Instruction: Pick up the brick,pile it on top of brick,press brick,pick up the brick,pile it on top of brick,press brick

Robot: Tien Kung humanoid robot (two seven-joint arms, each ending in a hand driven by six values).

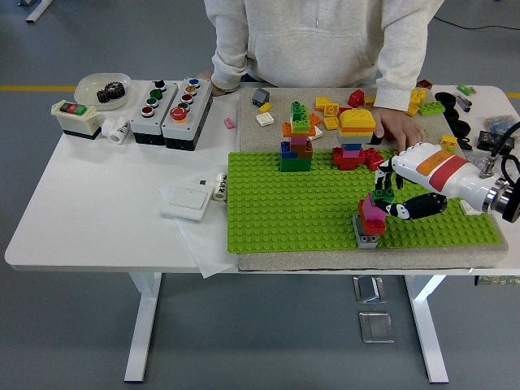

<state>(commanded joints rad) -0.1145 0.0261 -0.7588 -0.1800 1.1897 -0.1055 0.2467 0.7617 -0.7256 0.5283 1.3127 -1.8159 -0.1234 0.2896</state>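
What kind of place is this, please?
Probably a robot test lab: a height-adjustable white table on a grey floor, industrial push-button boxes, and toy bricks on a green baseplate.

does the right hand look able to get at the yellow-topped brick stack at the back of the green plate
Probably yes. The right hand sits at the small brick pile, and green plate with a few red bricks on it lies between it and the yellow-topped stack. The person's hand rests close beside that stack, though.

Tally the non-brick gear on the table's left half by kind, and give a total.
Button boxes: 3
Bowl with a gear: 1
White wall switch: 1
Small white cylinders: 2
Total: 7
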